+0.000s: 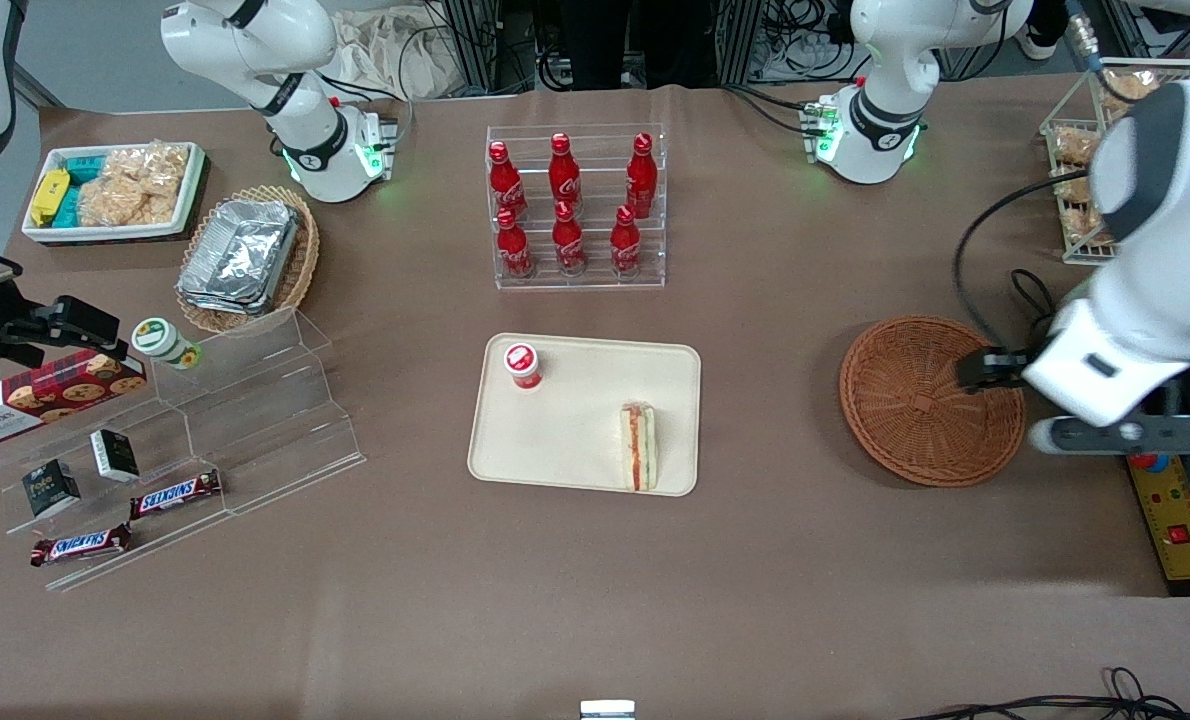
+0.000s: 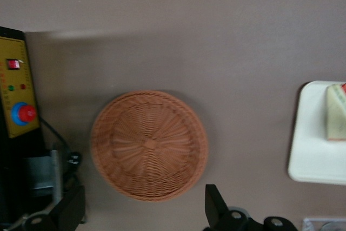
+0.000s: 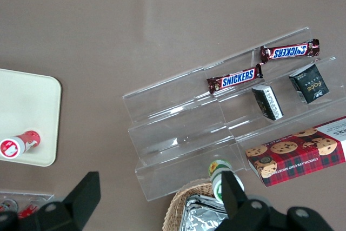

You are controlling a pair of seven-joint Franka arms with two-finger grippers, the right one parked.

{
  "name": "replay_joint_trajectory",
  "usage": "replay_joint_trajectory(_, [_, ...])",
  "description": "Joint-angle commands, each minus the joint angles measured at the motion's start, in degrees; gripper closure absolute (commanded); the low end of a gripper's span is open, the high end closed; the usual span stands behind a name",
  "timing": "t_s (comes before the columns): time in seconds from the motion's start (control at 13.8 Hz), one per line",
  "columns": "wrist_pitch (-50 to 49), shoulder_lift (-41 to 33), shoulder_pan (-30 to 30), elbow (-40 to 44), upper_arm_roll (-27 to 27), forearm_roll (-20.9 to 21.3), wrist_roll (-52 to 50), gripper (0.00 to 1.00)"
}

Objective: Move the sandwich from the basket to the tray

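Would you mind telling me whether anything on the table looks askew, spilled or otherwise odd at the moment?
No, nothing: the green-lidded white cup stands upright on the clear acrylic step shelf. The triangular white-bread sandwich rests on the beige rectangular tray, the round reddish-brown wicker basket is empty, and the gripper hovers open above it.

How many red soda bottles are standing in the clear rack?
6. Three stand in the rack's upper row and three in the lower row, nearer the tray. None seem hidden. The gripper, jaws open, hovers over the basket.

Snickers bars [image 3: 235, 78] on clear shelf [image 3: 178, 133]
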Motion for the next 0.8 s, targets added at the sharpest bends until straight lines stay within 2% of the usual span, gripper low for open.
replay_joint_trajectory(0.0, [0.79, -4.39, -0.58, -4.94, 3.77, -1.2, 7.95, 0.0])
replay_joint_trajectory(0.22, [0.79, -6.5, -0.58, -5.3, 5.98, -1.11, 15.71, 0.0])
replay_joint_trajectory(0.51, [0.35, -10.46, -0.58, -6.0, 5.98, -1.64, 14.76, 0.0])
replay_joint_trajectory(0.72, [-2.36, -9.68, -0.67, -3.81, 5.28, -2.25, 9.93, 0.0])
